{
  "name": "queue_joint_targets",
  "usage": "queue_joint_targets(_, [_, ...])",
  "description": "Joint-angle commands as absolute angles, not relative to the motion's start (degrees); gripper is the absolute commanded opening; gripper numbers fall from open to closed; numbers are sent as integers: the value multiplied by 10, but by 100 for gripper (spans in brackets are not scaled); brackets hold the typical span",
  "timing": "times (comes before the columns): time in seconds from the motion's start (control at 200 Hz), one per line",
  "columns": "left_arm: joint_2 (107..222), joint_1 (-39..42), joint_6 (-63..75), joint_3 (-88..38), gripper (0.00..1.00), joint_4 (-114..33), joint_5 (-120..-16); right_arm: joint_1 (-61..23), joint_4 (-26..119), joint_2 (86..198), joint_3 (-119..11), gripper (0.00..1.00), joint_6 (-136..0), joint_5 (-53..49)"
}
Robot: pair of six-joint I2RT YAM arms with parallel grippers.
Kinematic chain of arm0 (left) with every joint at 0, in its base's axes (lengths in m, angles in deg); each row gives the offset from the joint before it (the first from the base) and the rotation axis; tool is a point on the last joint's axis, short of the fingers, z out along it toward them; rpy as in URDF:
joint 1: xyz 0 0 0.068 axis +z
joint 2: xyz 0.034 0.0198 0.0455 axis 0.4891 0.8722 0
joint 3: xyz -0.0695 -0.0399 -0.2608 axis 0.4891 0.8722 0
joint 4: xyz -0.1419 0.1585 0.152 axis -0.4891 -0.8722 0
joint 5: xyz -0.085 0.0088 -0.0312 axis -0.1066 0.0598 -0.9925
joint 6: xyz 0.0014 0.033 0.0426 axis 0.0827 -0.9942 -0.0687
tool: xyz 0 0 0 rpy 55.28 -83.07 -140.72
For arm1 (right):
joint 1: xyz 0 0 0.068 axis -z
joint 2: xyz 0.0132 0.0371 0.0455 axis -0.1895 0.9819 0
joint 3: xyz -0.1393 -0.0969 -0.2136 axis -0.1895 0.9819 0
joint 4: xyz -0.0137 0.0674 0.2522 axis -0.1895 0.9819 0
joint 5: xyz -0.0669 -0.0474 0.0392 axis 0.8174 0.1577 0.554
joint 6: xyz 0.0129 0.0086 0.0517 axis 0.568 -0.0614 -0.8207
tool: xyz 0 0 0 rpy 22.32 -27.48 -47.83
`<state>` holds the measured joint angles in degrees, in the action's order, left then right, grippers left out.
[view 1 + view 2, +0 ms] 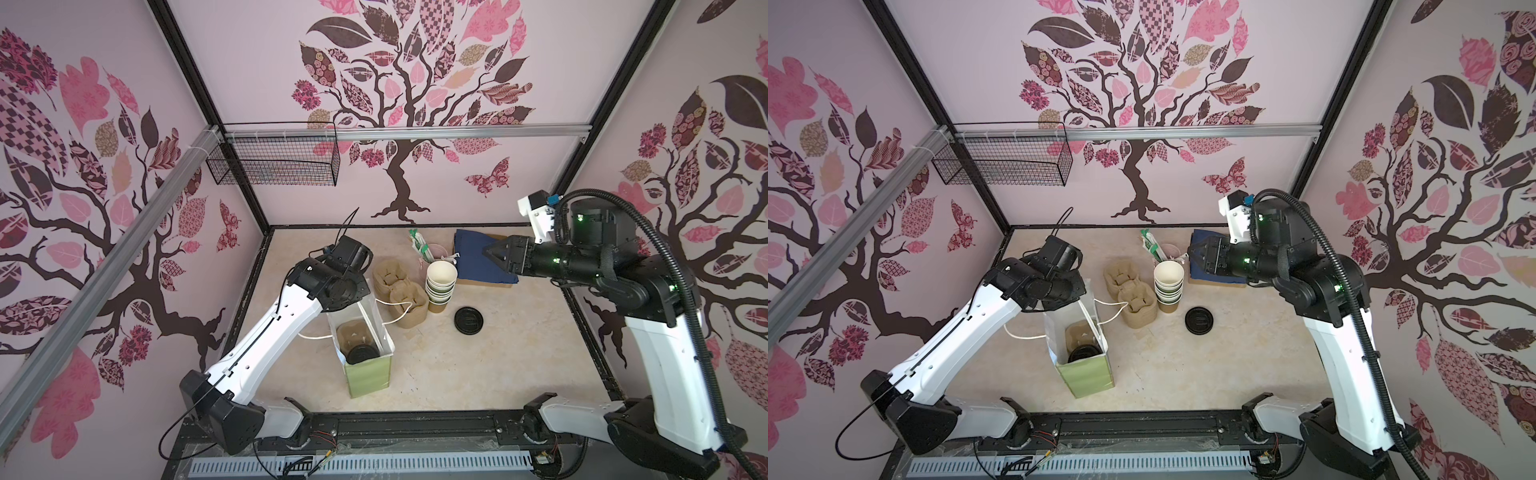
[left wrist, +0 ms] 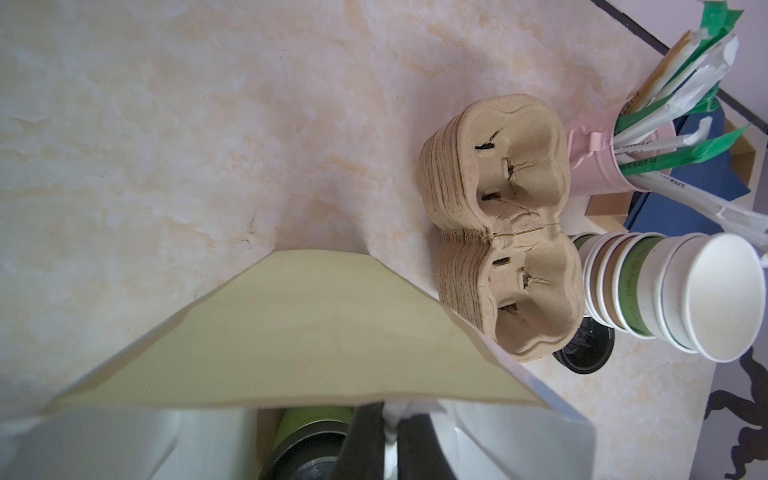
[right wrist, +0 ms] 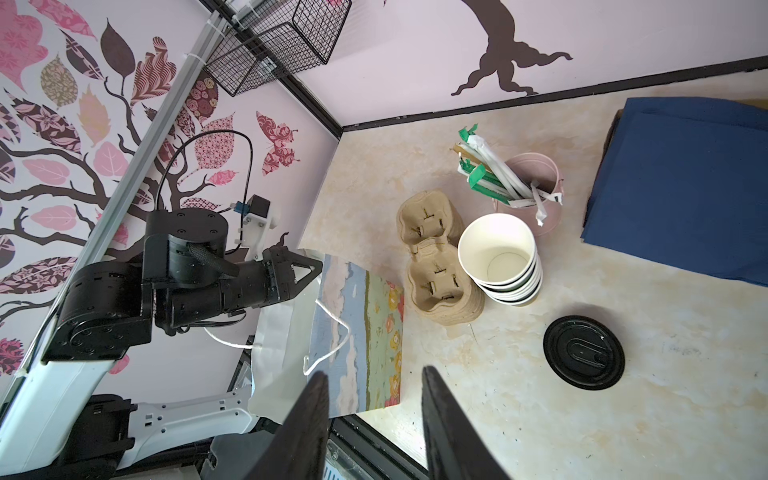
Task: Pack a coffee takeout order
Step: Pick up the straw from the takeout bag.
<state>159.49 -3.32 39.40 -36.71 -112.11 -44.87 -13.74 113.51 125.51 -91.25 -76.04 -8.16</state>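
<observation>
Pinching wrapped straw in paper bag (image 2: 291, 332), left gripper (image 2: 390, 411)

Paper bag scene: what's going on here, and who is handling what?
The left gripper is shut on a white-wrapped straw reaching down into the paper bag, which stands upright on the table. Inside the bag sit a pulp carrier and a lidded green cup. The right gripper is open and empty, above the navy napkins at the back.
</observation>
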Motion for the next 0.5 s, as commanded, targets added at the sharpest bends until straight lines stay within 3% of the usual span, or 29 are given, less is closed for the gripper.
queue_joint_targets(0.0, [1576, -29, 393, -354, 2, -1113, -438, -137, 1144, 1257, -918, 39, -766, -86])
queue_joint_targets(0.495, [1499, -30, 371, -355, 0, -1080, -371, -137, 1144, 1262, -919, 39, -773, -92])
